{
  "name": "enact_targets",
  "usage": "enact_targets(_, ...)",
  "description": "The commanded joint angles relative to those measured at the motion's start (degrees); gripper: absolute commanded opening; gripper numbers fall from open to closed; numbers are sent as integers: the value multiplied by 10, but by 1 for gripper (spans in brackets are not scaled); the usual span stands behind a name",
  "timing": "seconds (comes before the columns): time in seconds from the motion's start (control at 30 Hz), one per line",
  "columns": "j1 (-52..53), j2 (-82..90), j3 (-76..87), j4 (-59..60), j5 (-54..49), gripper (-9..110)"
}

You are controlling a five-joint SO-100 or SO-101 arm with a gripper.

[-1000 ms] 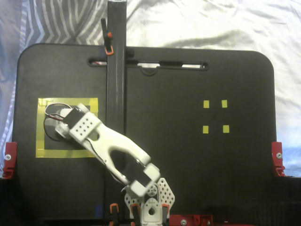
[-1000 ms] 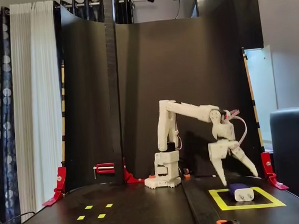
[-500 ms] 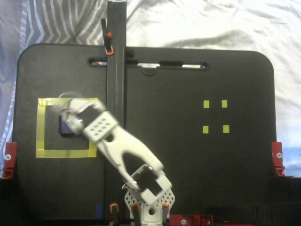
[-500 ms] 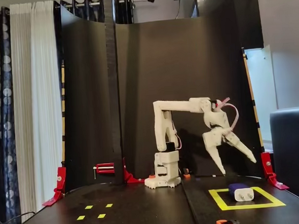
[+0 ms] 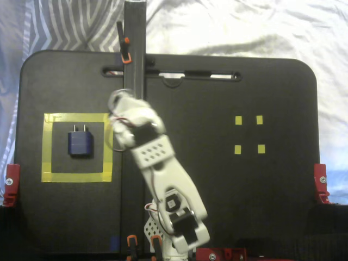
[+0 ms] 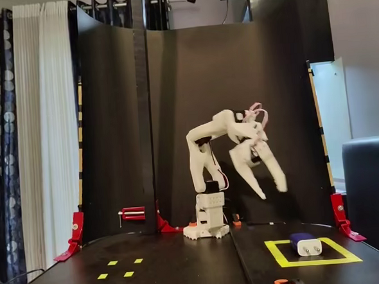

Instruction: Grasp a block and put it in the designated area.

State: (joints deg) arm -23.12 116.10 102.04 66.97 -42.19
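One small dark blue boxy block [image 5: 80, 143] with two silver prongs sits alone in the left-middle of the top-down fixed view, inside the large yellow tape square with its black centre [image 5: 47, 147]. A second ago the white arm covered it; now the white two-finger pincer [image 5: 117, 122] has swung off toward the frame's centre, blurred, just right of the tape, against the black upright post [image 5: 134, 65].

Switch to the side-on fixed view: the block [image 6: 305, 244] rests on the black tabletop [image 6: 184, 268] in the lower right, within the square [image 6: 280, 260]. The pincer [image 6: 271, 190] hangs at mid-height, right of centre, fingers apart and empty. Delivery looks done; the arm is retreating.
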Motion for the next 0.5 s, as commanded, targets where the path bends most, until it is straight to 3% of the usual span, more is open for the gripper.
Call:
enact_targets(0.0,35,38,-14,-18,4,0)
enact_targets(0.33,140,135,20,-112,64,0)
enact_targets(0.47,172,199,80,-181,133,0)
